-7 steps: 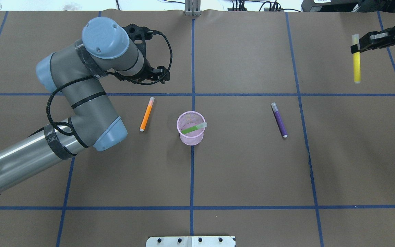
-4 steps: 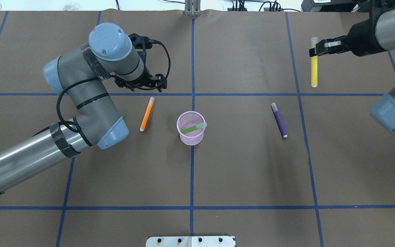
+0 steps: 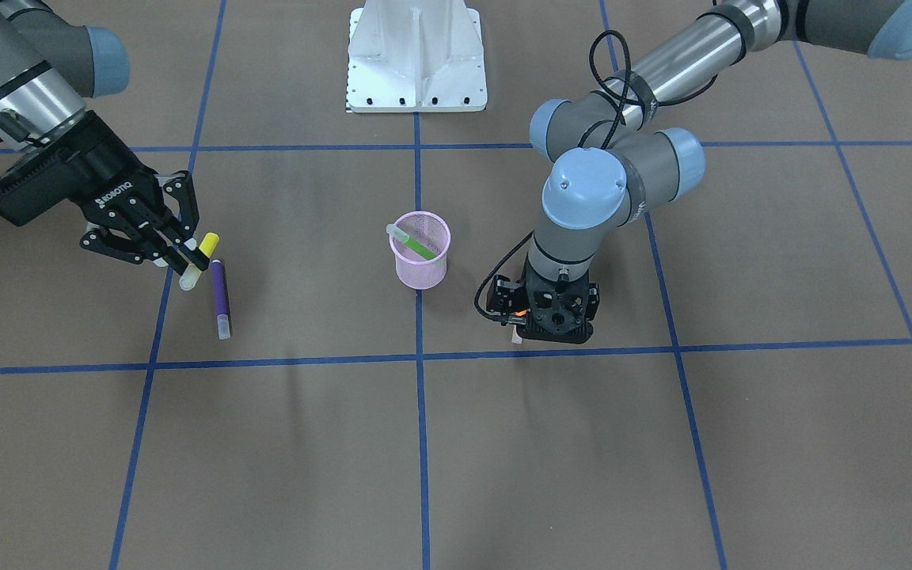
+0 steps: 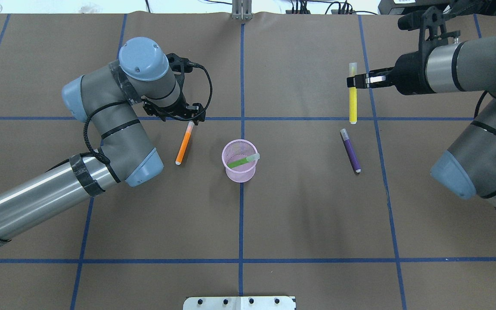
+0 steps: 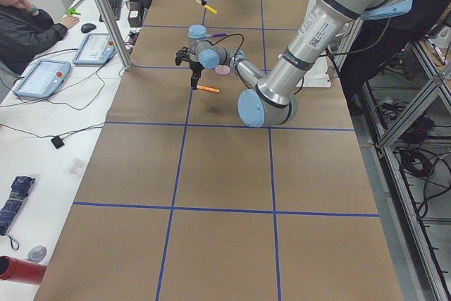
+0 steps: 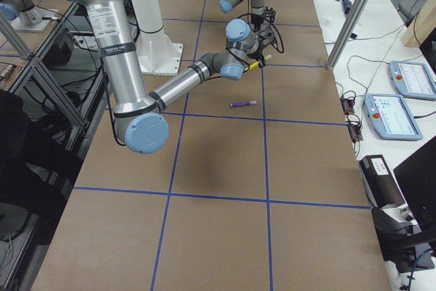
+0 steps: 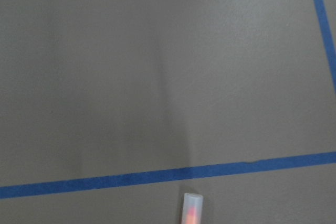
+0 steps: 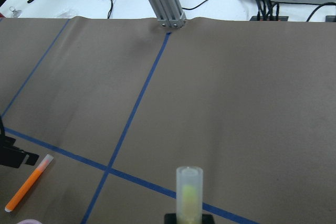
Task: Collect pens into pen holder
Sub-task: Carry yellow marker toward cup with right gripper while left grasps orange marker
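Note:
The pink mesh pen holder [image 4: 239,167] [image 3: 420,257] stands mid-table with a green pen [image 4: 242,161] [image 3: 411,241] leaning inside it. An orange pen [image 4: 183,144] [image 8: 29,188] lies left of the cup; its whitish cap [image 7: 191,206] shows at the bottom edge of the left wrist view. My left gripper [image 4: 182,117] [image 3: 545,324] hangs open, pointing down over that cap end. A purple pen [image 4: 351,150] [image 3: 220,297] lies on the cup's other side. Beyond it my right gripper [image 4: 355,81] [image 3: 187,255] is shut on a yellow pen [image 4: 353,97] [image 8: 189,192], held off the table.
A white mounting plate [image 4: 239,302] [image 3: 416,59] sits at the robot-side edge. An aluminium post [image 4: 241,10] stands at the far edge. A person [image 5: 28,26] sits at a side desk with control tablets. Blue tape lines grid the brown table cover.
My right arm has swung left with the yellow pen, from the table's far right corner to just beyond the purple pen. My left gripper has moved closer over the orange pen's cap.

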Tool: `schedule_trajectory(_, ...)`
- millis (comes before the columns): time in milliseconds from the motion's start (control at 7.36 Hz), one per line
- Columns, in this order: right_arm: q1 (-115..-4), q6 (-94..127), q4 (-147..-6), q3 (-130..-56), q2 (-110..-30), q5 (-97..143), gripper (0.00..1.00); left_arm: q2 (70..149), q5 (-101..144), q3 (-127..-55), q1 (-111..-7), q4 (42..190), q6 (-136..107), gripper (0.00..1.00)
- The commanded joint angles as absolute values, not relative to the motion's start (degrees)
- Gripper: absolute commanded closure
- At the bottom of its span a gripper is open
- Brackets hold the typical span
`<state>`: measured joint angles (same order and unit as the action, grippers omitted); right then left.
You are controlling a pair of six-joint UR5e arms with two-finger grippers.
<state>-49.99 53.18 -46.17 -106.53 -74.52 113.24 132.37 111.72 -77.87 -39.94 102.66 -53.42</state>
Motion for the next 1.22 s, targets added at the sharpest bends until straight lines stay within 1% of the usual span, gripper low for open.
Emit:
schedule_trajectory(0, -46.33, 53.26, -44.74, -106.0, -72.7, 109.52, 1.0, 132.8, 111.8, -77.17, -38.77, 102.92, -53.35, 0.1)
schedule_trajectory(136, -45.1, 53.09, -44.74, -106.0, -72.08, 108.73, 1.0, 132.72, 111.8, -76.99, -38.59, 103.27, -53.26, 0.14)
schedule_trajectory(679, -42.63, 52.73, -44.74, -105.91, -70.75, 105.73, 1.0, 132.8, 111.71, -75.94, -37.8, 103.36, -53.26, 0.27)
schedule_trajectory(951, -41.14, 52.91, -44.82, -105.56, -69.35, 105.73, 1.0, 132.8, 111.8, -75.94, -37.71, 103.36, -53.26, 0.33)
schedule_trajectory(1086, -40.0, 52.82, -45.09, -105.47, -68.39, 104.51, 1.0, 132.89, 111.8, -75.94, -37.62, 103.36, -53.26, 0.33)
